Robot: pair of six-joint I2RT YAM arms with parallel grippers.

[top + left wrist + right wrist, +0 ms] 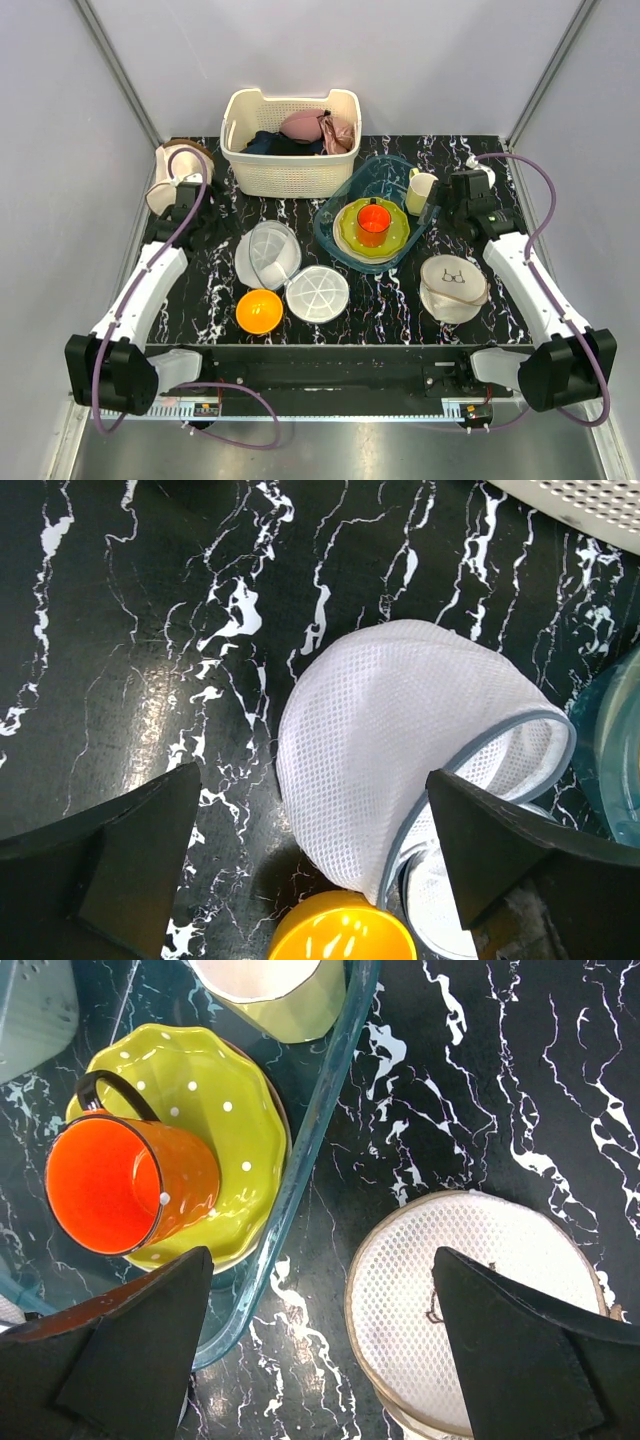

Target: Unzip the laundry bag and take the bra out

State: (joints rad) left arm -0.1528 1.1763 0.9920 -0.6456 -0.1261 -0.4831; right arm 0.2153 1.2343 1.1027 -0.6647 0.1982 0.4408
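The cream-beige laundry bag (163,183) with its brown zipper band lies at the table's far left edge, partly hidden behind my left arm. It appears in neither wrist view, and no bra shows in it. My left gripper (203,224) is open and empty just right of the bag. In its wrist view the left gripper (315,880) hangs above a white mesh dome (400,740). My right gripper (446,214) is open and empty at the far right. In its wrist view the right gripper (320,1360) hangs between the blue tray and a white round bag.
A white basket (290,170) of clothes stands at the back. A blue tray (340,230) holds a green plate, orange cup (120,1185) and yellow-green cup (421,190). The white round bra-print bag (453,285) sits front right. Mesh domes (268,252) and an orange bowl (259,311) lie front left.
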